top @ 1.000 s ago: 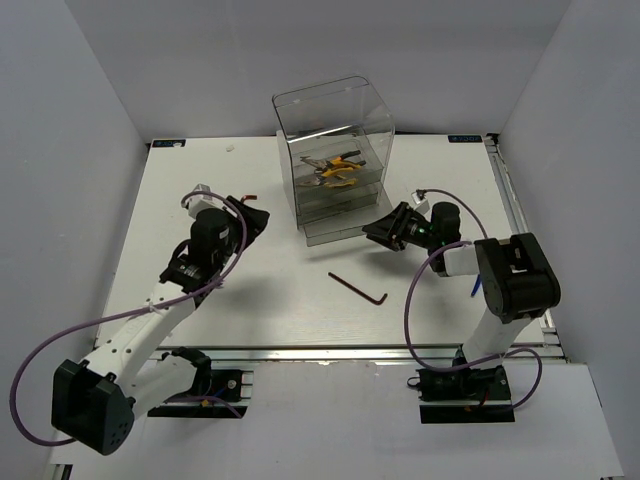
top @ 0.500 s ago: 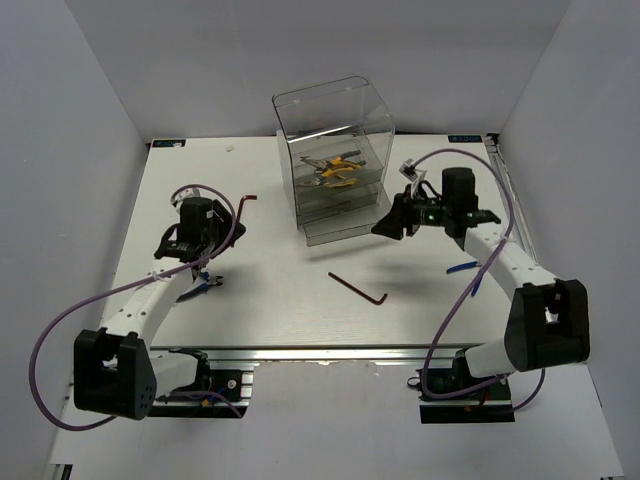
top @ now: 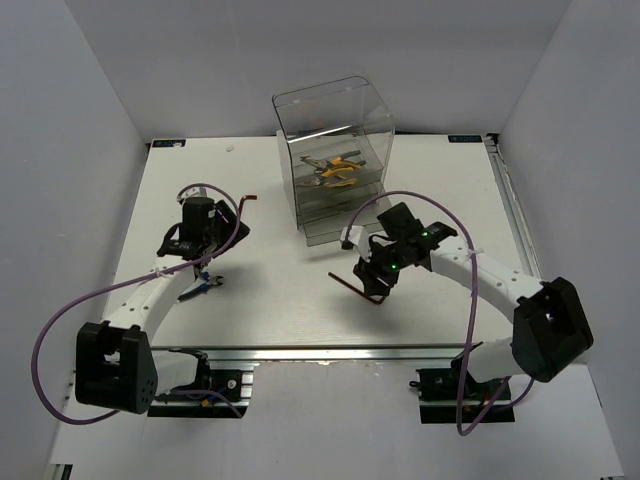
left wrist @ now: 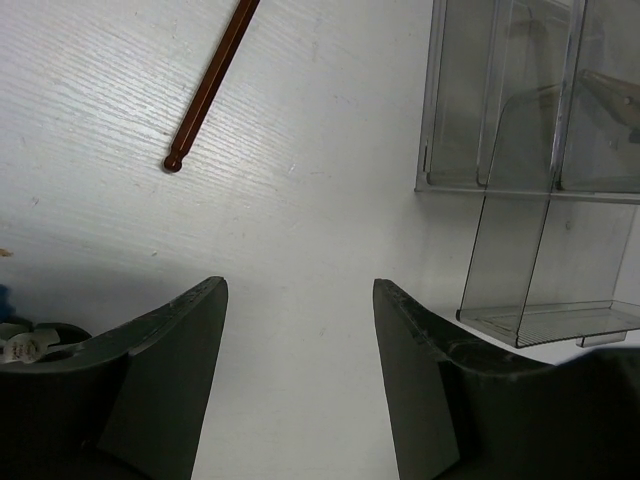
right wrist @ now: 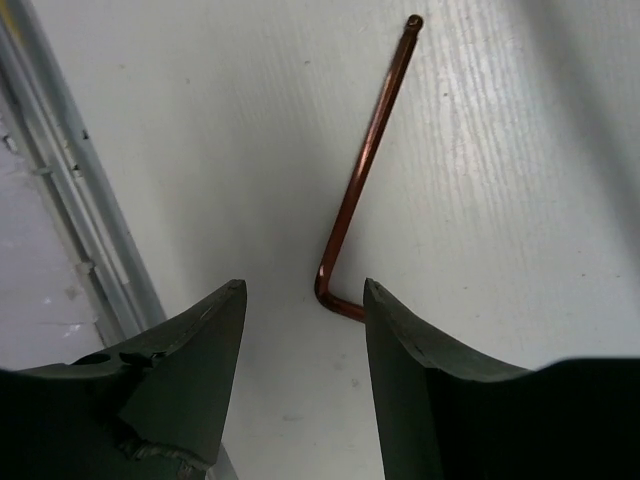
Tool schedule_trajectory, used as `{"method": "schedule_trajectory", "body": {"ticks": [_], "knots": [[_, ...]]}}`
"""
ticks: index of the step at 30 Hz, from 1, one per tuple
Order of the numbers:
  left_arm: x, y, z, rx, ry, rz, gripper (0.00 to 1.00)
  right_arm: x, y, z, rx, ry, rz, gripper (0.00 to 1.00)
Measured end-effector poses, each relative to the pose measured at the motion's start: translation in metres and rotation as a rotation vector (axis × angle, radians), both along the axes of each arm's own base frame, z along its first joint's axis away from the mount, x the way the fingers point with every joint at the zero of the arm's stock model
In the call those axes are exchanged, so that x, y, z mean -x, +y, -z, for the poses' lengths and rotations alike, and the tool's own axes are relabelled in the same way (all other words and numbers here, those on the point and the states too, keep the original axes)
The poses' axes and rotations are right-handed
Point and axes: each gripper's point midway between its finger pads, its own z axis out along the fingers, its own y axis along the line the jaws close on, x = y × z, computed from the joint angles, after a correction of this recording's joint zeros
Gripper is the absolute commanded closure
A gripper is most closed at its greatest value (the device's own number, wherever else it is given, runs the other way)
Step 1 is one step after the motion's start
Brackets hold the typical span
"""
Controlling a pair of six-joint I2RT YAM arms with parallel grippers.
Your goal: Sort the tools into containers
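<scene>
Your right fingers (right wrist: 302,290) are standing apart and holding nothing. The right hex key (right wrist: 365,170) is lying flat on the bench (right wrist: 520,200) just ahead of them. Its bend is sitting between the two tips, and its short leg is running in behind one finger, so that end is hidden from you. The long leg is stretching away to a small ball end. From above, the right fingers (top: 370,283) are covering only the bend end of the right hex key (top: 345,283), with most of the long leg showing beside them. You cannot tell whether the tips are touching the bench.

Your left fingers (left wrist: 300,290) are also spread open and empty, with bare bench between them. The left hex key (left wrist: 210,85) is lying well ahead of them, and the top edge is cutting off its far end. In the top view its bent end (top: 250,198) is peeking out just beyond the left fingers (top: 222,222). The rest is hard to separate from the arm and the purple cable (top: 215,190). A blue-handled tool (top: 200,288) is lying partly hidden under the left forearm.

The cabinet (top: 335,120) is standing at the far middle of the bench, with yellow-handled pliers (top: 338,170) inside. Through the smoky plastic you cannot tell which level is holding them. One low drawer (top: 335,233) is sticking out toward the arms.
</scene>
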Motion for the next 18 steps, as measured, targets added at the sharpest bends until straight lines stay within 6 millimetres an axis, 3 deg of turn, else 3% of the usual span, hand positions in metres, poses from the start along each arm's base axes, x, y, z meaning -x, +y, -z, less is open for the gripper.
{"method": "schedule_trajectory", "body": {"ticks": [8,18], "knots": [[0.005,0.002,-0.009,-0.007,-0.033,0.007,0.29,-0.026,0.024,0.027,0.111,-0.061,0.130,0.42],[0.024,0.008,-0.013,0.003,-0.064,-0.021,0.28,-0.027,0.046,0.055,0.159,-0.069,0.193,0.44]]}}
